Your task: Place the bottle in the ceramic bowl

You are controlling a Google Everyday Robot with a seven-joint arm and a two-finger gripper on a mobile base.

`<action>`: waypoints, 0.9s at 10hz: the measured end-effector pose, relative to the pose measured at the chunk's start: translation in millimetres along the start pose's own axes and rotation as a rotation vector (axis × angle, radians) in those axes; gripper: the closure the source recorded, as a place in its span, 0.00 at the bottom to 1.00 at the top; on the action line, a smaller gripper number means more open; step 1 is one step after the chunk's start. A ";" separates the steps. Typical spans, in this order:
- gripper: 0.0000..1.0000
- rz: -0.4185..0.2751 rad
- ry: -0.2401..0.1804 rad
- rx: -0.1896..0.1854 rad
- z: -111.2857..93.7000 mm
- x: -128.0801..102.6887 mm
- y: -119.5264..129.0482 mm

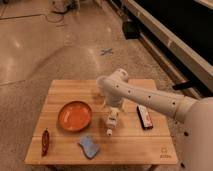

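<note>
The small white bottle (111,123) lies on its side on the wooden table (65,90), cap end toward the front edge, just right of the orange ceramic bowl (75,116). The bowl has nothing in it. My gripper (113,111) hangs from the white arm directly over the bottle's far end, very close to it or touching it; the arm hides the contact. The bottle rests on the table.
A blue sponge (88,146) lies in front of the bowl. A black-and-white bar (144,117) lies right of the bottle. A small red-brown object (45,141) lies at the front left. Speckled floor surrounds the table.
</note>
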 end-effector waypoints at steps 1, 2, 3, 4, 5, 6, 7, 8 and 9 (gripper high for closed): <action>0.20 0.001 -0.004 -0.013 9.2 -0.7 3.3; 0.25 0.002 -0.008 -0.023 15.7 -1.3 5.7; 0.32 0.002 -0.013 -0.033 20.5 -2.6 7.6; 0.47 0.003 -0.026 -0.051 27.6 -6.0 9.8; 0.54 0.004 -0.032 -0.058 30.0 -8.0 10.5; 0.63 0.005 -0.043 -0.066 33.1 -11.7 11.4; 0.73 0.006 -0.055 -0.070 33.6 -16.0 11.9; 0.84 0.004 -0.064 -0.065 29.1 -19.5 9.9; 0.93 -0.008 -0.063 -0.052 19.0 -20.7 2.6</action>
